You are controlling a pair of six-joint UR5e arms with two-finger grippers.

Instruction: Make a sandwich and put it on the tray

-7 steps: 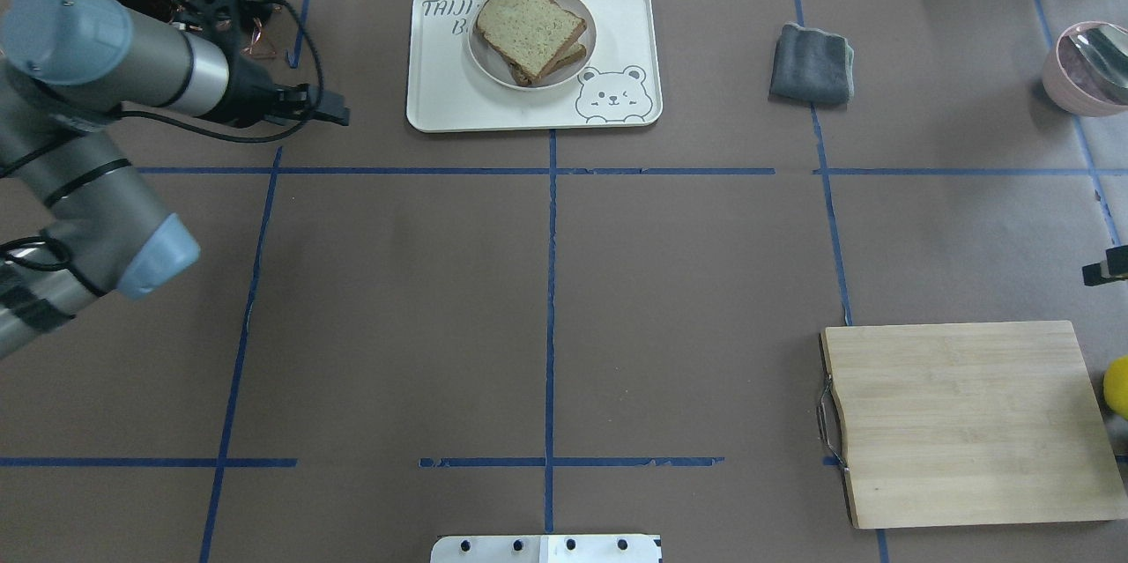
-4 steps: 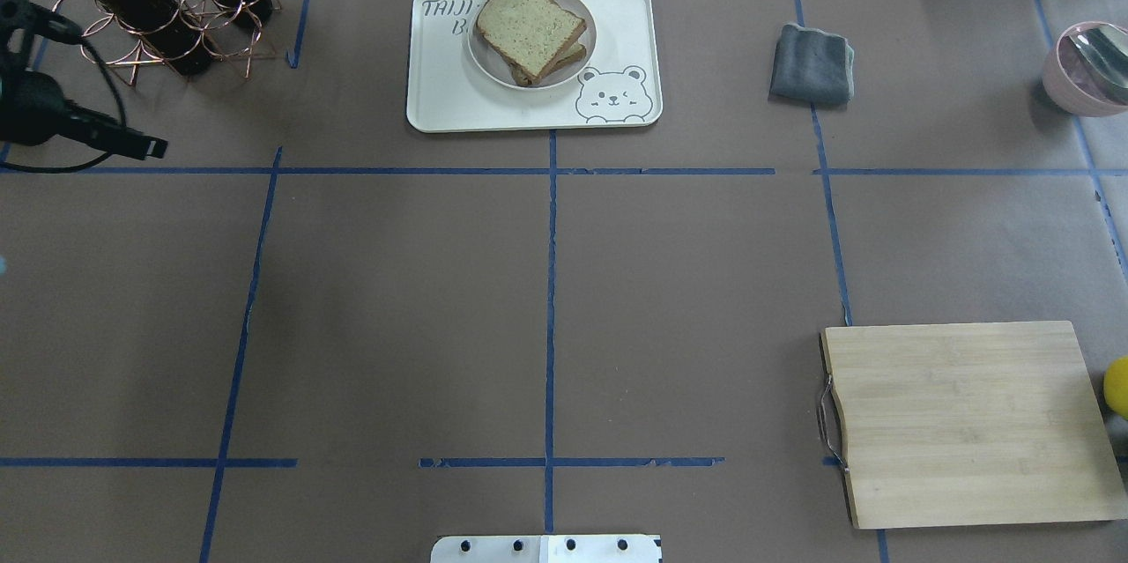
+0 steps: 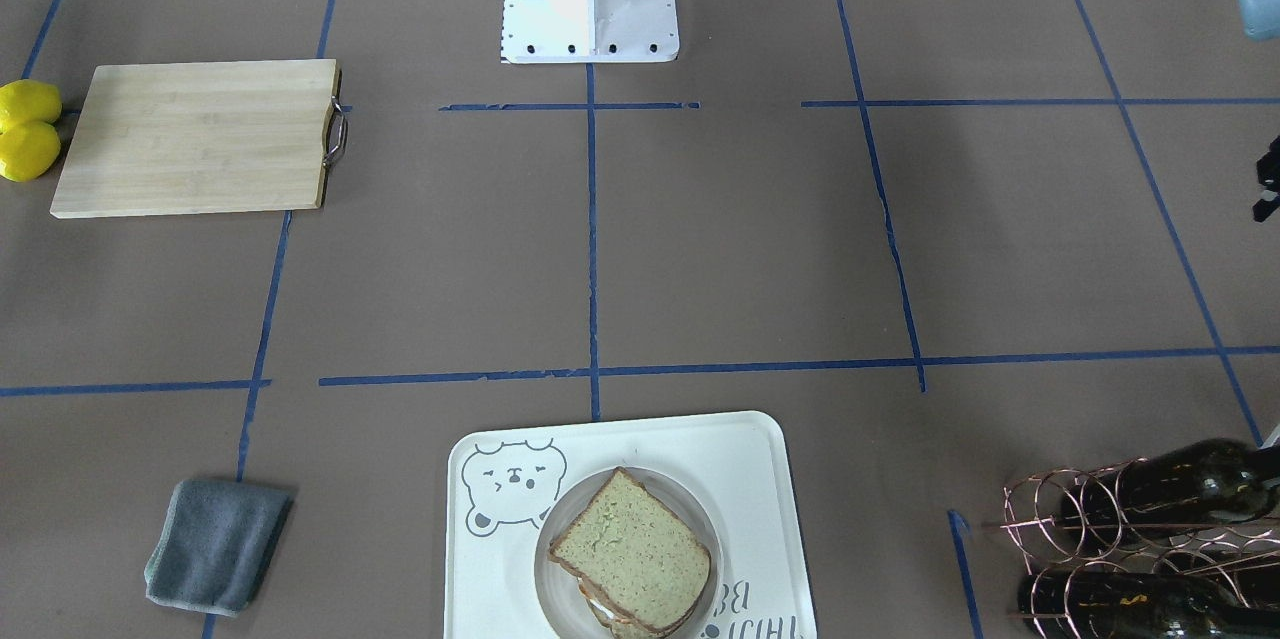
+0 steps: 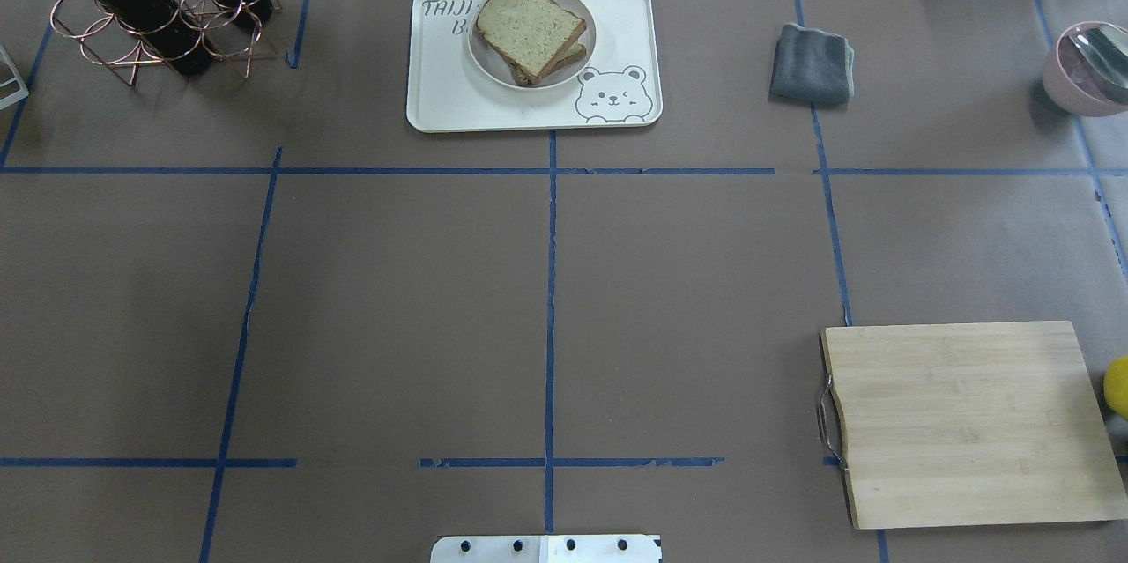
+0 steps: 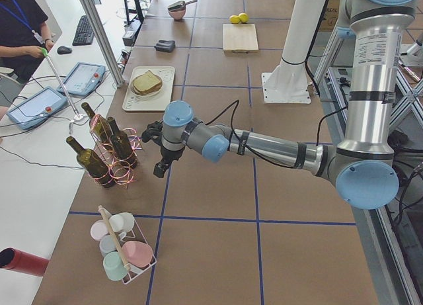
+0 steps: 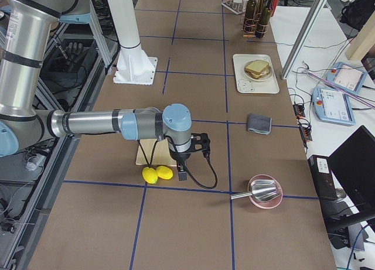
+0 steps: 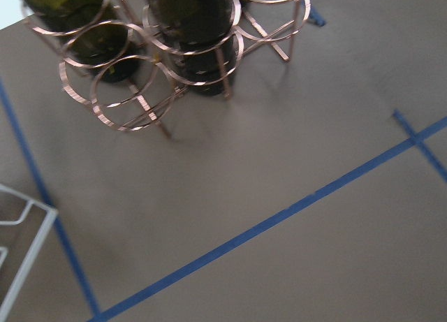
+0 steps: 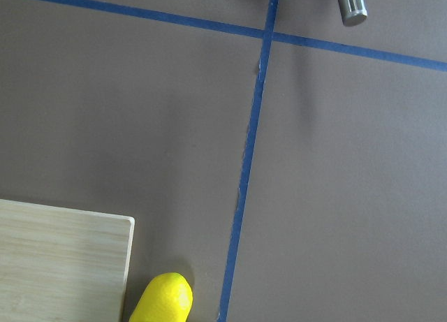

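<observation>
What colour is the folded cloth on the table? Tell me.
The cloth is dark grey; the overhead exterior view shows it best.

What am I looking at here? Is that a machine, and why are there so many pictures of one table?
It is a robot with two jointed arms, each ending in a two-finger gripper. All the pictures show one moment. Two cameras look down on the table, one from behind the robot and one facing it; two look from the table's ends; one rides on each wrist. The left gripper hangs beside a copper rack of wine bottles; the right gripper hangs by two lemons next to a wooden cutting board. Nothing shows in either; whether they are open I cannot tell. The job looks done: the sandwich sits on a small round dish on the bear tray. A grey cloth lies nearby.
</observation>
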